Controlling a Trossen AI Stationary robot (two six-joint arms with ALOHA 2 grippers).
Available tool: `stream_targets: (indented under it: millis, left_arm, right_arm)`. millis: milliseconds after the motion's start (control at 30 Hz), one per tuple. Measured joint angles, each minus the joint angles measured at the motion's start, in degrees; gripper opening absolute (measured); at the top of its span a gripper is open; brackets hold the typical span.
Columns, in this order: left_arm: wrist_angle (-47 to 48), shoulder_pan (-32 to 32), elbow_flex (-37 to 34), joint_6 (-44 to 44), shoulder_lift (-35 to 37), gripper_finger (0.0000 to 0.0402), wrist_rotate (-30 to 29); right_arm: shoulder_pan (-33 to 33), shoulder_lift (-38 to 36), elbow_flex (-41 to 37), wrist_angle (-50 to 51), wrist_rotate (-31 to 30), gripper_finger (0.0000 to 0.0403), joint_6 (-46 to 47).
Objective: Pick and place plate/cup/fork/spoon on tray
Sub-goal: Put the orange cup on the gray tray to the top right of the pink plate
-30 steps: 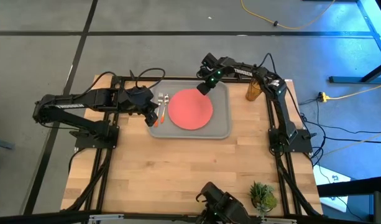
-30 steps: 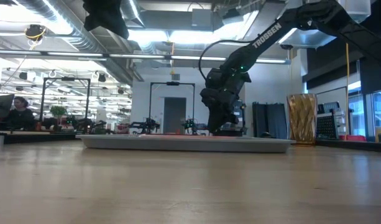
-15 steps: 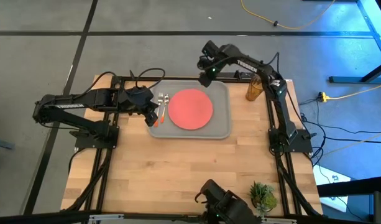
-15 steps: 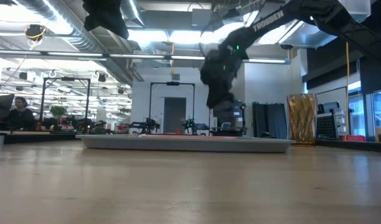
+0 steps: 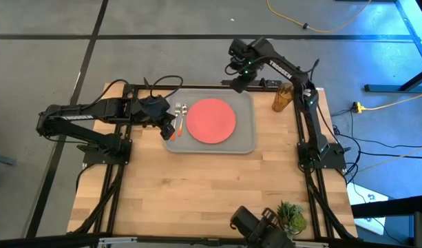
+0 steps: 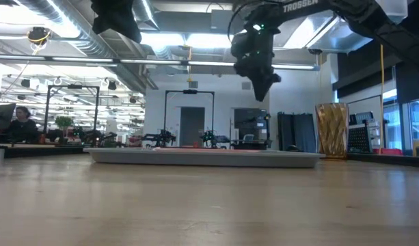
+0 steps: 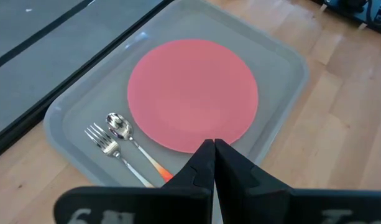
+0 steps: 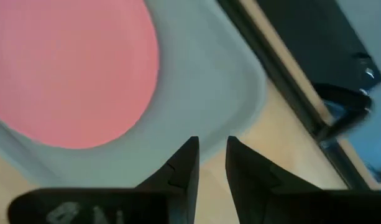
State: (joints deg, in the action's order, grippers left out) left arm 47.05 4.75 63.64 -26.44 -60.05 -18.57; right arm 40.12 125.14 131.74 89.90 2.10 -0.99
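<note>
Three of the four items already lay on the tray (image 5: 246,141): the plate (image 5: 211,120) in its middle, the fork (image 7: 103,142) and spoon (image 7: 119,126) beside the plate. Only the cup (image 5: 282,98) stood off the tray, just beyond its edge. The right gripper (image 5: 239,84) hung above the tray's far corner, jaws slightly parted and empty; the left gripper (image 7: 212,155) waited over the tray's other end, jaws closed on nothing.

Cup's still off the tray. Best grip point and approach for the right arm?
Judging by its pose, grip the cup across its side wall around mid-height, coming in level from the tray side. It stands upright, taller than wide, at the table's far right corner, and the right gripper hangs just beside it.
</note>
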Motion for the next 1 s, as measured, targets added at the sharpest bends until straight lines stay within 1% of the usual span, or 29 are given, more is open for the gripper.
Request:
stream_targets:
  millis: [133,300,467,633,767,933,1000]
  left_arm:
    - [0.04,0.02,0.0,0.12,0.0,0.0,-0.02]
    - [0.06,0.0,0.0,2.02,0.0,0.0,-0.04]
    - [0.03,0.0,0.0,3.04,0.0,0.0,-0.2]
    - [0.01,0.01,0.0,3.06,0.0,0.0,-0.22]
    - [0.0,0.02,0.0,3.06,0.0,0.0,-0.26]
    - [0.0,0.02,0.0,3.03,0.0,0.0,-0.26]
    - [-0.02,0.02,0.0,3.02,0.0,0.0,-0.26]
  right_arm:
    - [0.09,-2.82,-1.21,-0.06,-2.63,0.0079,3.27]
    - [0.53,-9.24,-7.41,0.1,-3.84,0.0079,7.15]
    - [0.94,-18.5,-18.88,0.12,-8.88,0.0079,8.99]
    - [2.82,-26.84,-31.78,-0.78,-9.93,0.0079,9.66]
    - [4.42,-29.36,-38.23,-5.15,-10.18,0.0079,9.34]
    - [5.65,-29.02,-41.41,-6.09,-10.65,0.0079,8.43]
    - [5.86,-29.0,-42.3,-6.07,-11.85,0.0079,8.83]
